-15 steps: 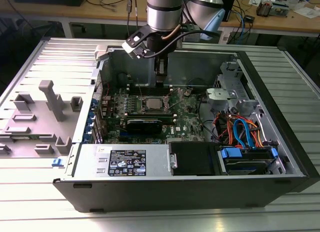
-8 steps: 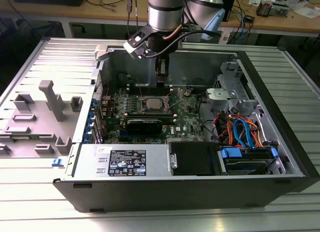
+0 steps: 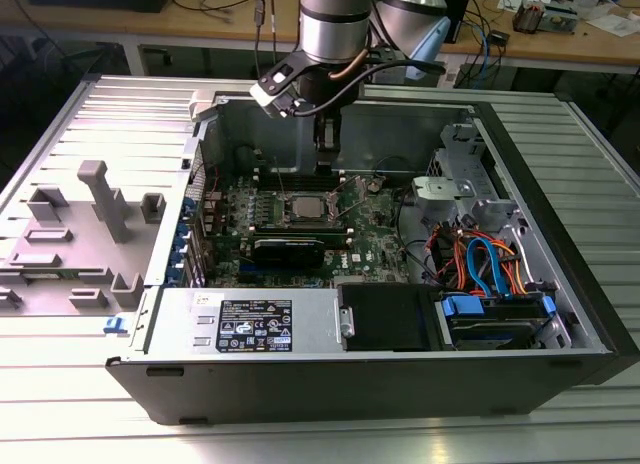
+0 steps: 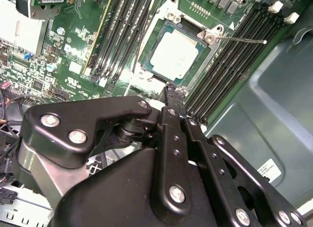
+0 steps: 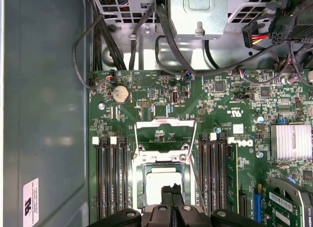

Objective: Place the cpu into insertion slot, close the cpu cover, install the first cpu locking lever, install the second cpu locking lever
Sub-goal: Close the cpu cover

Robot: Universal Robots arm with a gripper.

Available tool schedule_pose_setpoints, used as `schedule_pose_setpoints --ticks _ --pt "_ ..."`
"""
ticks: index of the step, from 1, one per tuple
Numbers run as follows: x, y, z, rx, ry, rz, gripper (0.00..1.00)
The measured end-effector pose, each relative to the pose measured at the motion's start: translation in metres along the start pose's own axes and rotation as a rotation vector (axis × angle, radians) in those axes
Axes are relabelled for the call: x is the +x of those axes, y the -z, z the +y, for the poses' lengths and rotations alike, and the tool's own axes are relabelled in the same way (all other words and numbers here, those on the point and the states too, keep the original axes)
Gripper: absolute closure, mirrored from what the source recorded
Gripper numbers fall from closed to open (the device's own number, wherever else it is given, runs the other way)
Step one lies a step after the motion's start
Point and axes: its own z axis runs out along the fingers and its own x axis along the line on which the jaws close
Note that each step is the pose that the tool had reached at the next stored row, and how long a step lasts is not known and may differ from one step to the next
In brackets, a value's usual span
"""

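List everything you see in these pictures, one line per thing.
computer case: one, grey-black, lying open on the slatted metal table
circuit board: one, green, inside the case
cpu: one, silver-grey, seated in the insertion slot
cpu cover: one, silver frame, apparently swung open beside the insertion slot
memory slots: several, black, on both sides of the insertion slot
coin cell: one, silver, on the board
power supply: one, silver box, along the case's near wall
cables: several, blue and orange, exterior view's right
plastic panel: one, grey, exterior view's left
arm: one, silver-grey, above the case
claw: one, black, shut, over the cpu
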Motion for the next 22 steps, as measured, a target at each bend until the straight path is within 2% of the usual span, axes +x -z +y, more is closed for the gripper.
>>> schedule_pose_setpoints --ticks 22 --pt "0.0002 -0.0001 0.0098 0.0 0.0 -0.0001 0.89"
